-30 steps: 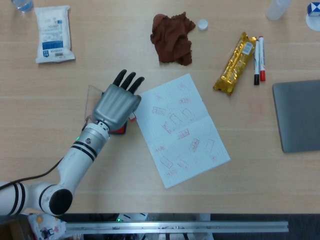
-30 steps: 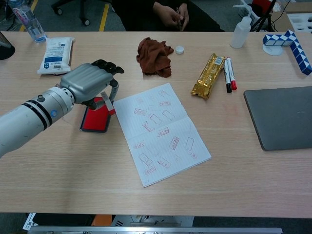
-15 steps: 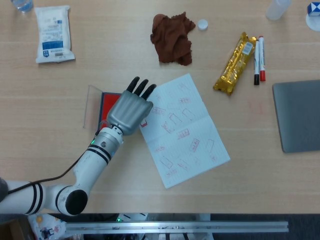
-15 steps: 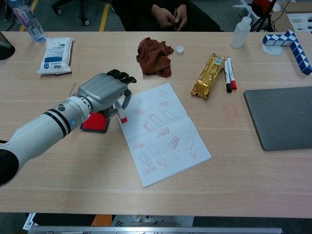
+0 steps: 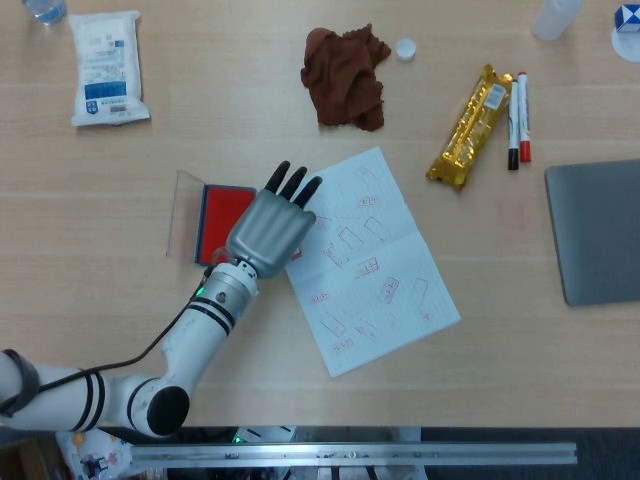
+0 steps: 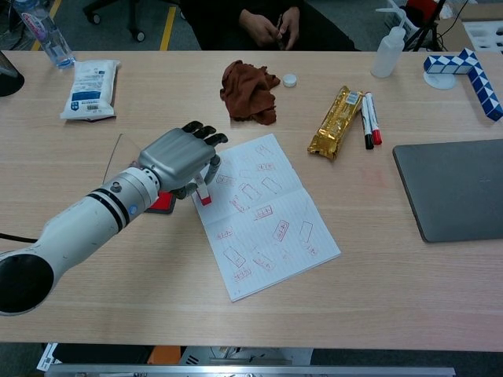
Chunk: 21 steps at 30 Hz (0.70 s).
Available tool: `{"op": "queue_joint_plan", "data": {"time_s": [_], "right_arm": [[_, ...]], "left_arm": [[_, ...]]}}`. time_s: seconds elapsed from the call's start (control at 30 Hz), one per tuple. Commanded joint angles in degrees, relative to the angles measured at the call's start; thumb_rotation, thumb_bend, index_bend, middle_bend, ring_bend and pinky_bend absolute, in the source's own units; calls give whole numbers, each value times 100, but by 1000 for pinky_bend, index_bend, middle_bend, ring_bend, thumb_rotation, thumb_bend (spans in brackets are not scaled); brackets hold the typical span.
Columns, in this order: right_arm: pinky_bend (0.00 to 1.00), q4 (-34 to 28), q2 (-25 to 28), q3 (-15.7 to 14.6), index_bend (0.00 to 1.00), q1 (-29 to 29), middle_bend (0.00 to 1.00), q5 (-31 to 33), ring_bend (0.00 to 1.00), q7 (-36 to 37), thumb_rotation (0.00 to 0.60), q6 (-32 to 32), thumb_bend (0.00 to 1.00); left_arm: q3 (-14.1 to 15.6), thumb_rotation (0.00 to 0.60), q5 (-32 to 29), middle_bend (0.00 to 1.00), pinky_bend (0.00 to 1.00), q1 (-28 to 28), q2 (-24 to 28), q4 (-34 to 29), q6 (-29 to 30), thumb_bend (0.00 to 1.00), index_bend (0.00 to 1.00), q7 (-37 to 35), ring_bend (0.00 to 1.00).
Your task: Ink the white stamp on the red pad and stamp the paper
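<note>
A: The left hand (image 6: 179, 161) hangs over the left edge of the paper (image 6: 267, 212), its dark fingertips (image 5: 292, 182) pointing away from the robot. What has it got?

B: The white stamp (image 6: 203, 188), pinched under the palm. The chest view shows the stamp's red-tipped foot at the sheet's left margin; whether it presses the paper cannot be told. From the head camera the stamp is hidden under the hand.

A: And the pad?

B: The red pad (image 5: 224, 212) lies just left of the paper, its clear lid (image 5: 184, 210) folded open to the left. The hand covers the pad's right edge.

A: The sheet itself?

B: It lies at a slant, creased across the middle, and carries many red stamp marks (image 5: 391, 289).

A: Anything else on the table (image 6: 118, 298)?

B: A brown cloth (image 5: 345, 75), a gold snack bar (image 5: 470, 125) beside two markers (image 5: 517, 117), a white packet (image 5: 106, 68) and a grey laptop (image 6: 456, 187). The right hand appears in neither view.
</note>
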Motion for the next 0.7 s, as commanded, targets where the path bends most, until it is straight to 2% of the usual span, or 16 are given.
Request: {"op": "queue_joint_plan", "data": {"time_s": [0.03,0.7], "right_arm": [[352,8,8,-1,410,-9,468,-1,330,14,600,12,216],[352,42,30,10,410,-38,468,8,330,82,600,41,216]], "left_arm": [[15,600,49,91,5,11,-51,57,35,351,616,26,0],[141,600,351,98,5,201,-371,339,76,351,619,21,0]]}}
